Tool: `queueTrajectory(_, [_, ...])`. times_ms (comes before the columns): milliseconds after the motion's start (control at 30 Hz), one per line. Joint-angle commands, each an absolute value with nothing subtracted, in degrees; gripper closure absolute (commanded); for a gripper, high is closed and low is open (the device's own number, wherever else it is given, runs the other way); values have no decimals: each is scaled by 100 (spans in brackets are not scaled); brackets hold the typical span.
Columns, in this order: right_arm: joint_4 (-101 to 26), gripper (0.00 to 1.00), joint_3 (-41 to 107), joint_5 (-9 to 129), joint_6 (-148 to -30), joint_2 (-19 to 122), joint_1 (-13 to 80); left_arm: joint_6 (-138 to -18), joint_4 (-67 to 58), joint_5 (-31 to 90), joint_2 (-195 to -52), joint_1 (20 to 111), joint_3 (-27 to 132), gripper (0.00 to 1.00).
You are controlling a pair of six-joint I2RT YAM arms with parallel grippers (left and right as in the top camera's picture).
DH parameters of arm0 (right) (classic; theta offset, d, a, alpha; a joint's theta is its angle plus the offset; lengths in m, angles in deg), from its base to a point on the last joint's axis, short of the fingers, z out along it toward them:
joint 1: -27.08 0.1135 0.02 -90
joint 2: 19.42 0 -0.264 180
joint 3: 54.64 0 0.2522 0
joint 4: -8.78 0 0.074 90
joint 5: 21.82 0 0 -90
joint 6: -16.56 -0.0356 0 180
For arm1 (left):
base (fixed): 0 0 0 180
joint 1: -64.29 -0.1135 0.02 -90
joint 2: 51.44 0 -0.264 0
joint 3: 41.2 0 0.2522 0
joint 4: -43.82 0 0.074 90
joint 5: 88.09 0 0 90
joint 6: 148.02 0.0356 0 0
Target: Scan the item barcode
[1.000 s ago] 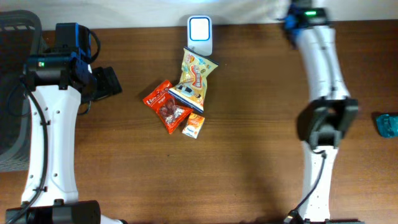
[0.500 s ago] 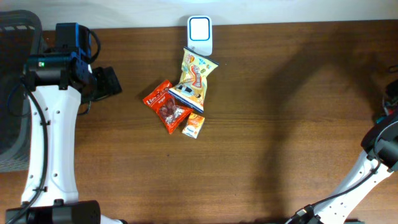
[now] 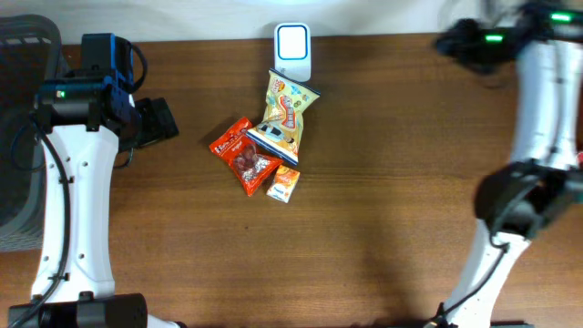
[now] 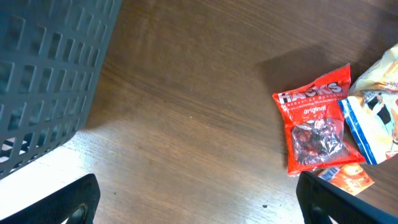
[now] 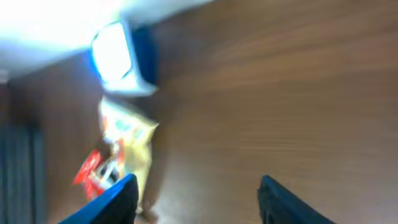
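Note:
Several items lie in a cluster at mid-table: a yellow snack bag (image 3: 290,114), a red Hacks bag (image 3: 244,156) and a small orange box (image 3: 284,184). A white scanner (image 3: 292,51) stands at the table's back edge, just behind the yellow bag. My left gripper (image 3: 167,123) hovers left of the cluster, open and empty (image 4: 199,208); its view shows the red bag (image 4: 314,124), yellow bag (image 4: 380,102) and orange box (image 4: 349,178). My right gripper (image 3: 449,43) is high at the back right, open and empty (image 5: 196,205); its blurred view shows the scanner (image 5: 114,53) and yellow bag (image 5: 129,143).
A dark grey mesh basket (image 3: 18,137) sits off the table's left edge, also large in the left wrist view as the basket (image 4: 50,68). Bare brown wood lies between the cluster and the right arm.
The right arm swung out to the right edge and back to the back right corner, now aimed at the items. Its jaws went from shut to open. The left arm stayed still.

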State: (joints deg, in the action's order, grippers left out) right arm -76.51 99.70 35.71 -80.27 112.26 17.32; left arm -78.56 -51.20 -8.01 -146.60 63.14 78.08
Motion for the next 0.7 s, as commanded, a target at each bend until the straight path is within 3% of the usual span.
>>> queueTrajectory(0, [-7633, 41, 9928, 4301, -7773, 11589, 2949, -7808, -5126, -842, -14638, 6299, 7828, 1])
queueTrajectory(233, [-6871, 41, 9928, 5118, -8647, 12605, 4755, -7808, -5126, -842, -14638, 6299, 7828, 1])
queueTrajectory(400, [-6803, 41, 9926, 5752, -8901, 12909, 5026, -7808, -5126, -842, -14638, 6299, 7828, 1])
queueTrajectory(433, [-6818, 51, 9926, 5752, -8908, 12909, 5026, -7808, -5126, -842, -14638, 6299, 7828, 1])
queueTrajectory(533, [-6877, 96, 9926, 5750, -9264, 12909, 5026, -7808, -5126, -842, -14638, 6299, 7828, 1])
queueTrajectory(600, [-6882, 92, 9926, 5722, -9351, 12909, 5032, -7808, -5126, -842, -14638, 6299, 7828, 1])
queueTrajectory(667, [-6908, 73, 9926, 5663, -9347, 12911, 5050, -7808, -5124, -842, -14638, 6299, 7828, 1])
